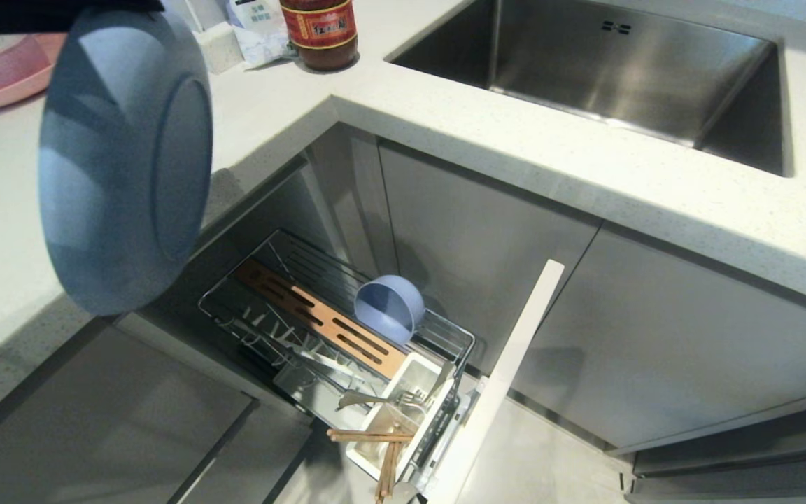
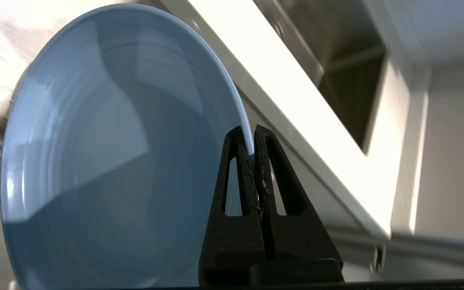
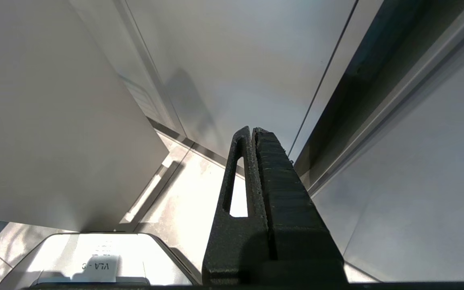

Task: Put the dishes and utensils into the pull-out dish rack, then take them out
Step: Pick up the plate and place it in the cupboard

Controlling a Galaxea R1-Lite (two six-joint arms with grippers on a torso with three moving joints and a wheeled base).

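The light-blue plate (image 1: pixel 123 154) hangs on edge in the air at the upper left, over the counter's edge and above the pull-out dish rack (image 1: pixel 319 262). My left gripper (image 2: pixel 252 135) is shut on the rim of the plate (image 2: pixel 115 153). In the rack the small blue bowl (image 1: pixel 389 308) lies on its side by the wooden strip (image 1: pixel 319 315). The fork (image 1: pixel 375 400) and the chopsticks (image 1: pixel 378 448) lie in and across the white utensil box (image 1: pixel 375 462). My right gripper (image 3: pixel 252 131) is shut on nothing, low beside cabinet fronts.
The rack's pale cabinet front (image 1: pixel 508 371) juts out to the right of the rack. On the white counter (image 1: pixel 515 133) stand a pink plate (image 1: pixel 4 73), a sauce bottle (image 1: pixel 319 31) and a packet (image 1: pixel 259 28). The steel sink (image 1: pixel 620 70) is at the back right.
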